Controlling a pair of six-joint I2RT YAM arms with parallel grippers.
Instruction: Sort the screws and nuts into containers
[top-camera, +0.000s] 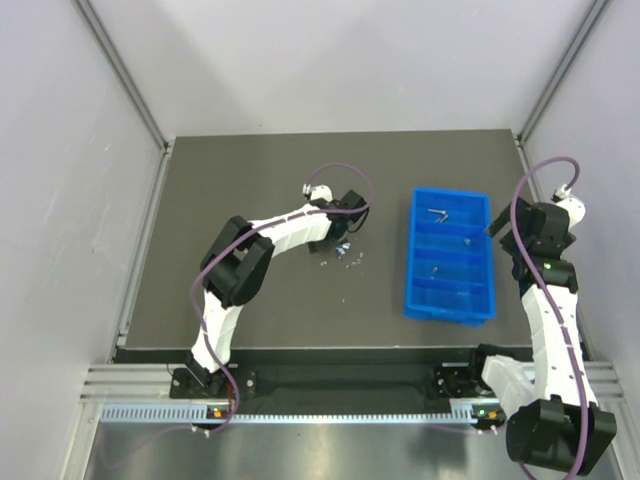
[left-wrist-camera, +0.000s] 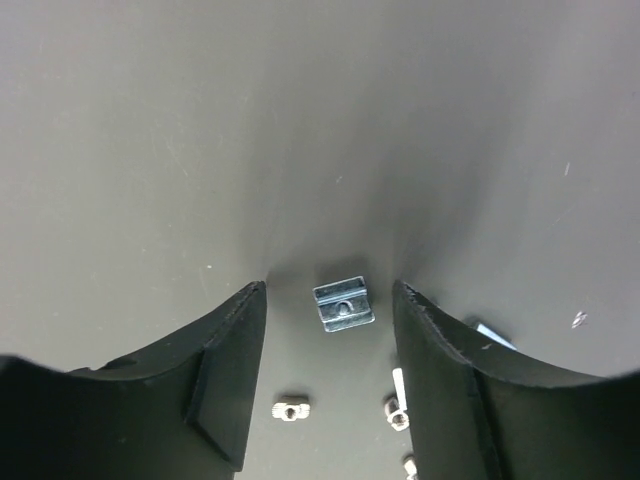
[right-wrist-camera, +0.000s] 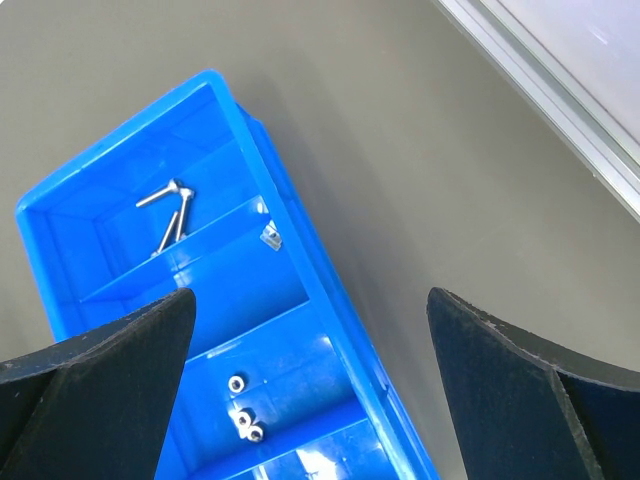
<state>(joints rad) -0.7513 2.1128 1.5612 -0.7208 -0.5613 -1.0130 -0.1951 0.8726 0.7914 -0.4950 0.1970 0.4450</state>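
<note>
The risk sits at the left end effector (left-wrist-camera: 328, 286). The nut (left-wrist-camera: 343, 305) between its fingers lies a little skewed, so when the fingers close they could spin it or squirt it out instead of clamping it. It is also small and flat enough that the pads might ride over it. That end effector is about half open and holds nothing, with a clear gap to the nut on each side. I can't tell whether the tips touch the counter (top-camera: 250, 170).

Just near of the nut lie more loose bits (left-wrist-camera: 291, 407), and some sit right by the right-hand finger (left-wrist-camera: 440, 370). A sloppy close or lift could nudge them or drag one along.

Well off to the right, the blue tray (top-camera: 413, 262) already has three screws (right-wrist-camera: 168, 210) in its far compartment and a few nuts (right-wrist-camera: 243, 420) two compartments nearer. A carried nut could easily land in the wrong slot.

The right end effector (right-wrist-camera: 310, 295) hangs over the tray's right edge. It is spread wide and empty, and it touches nothing that I can see.
</note>
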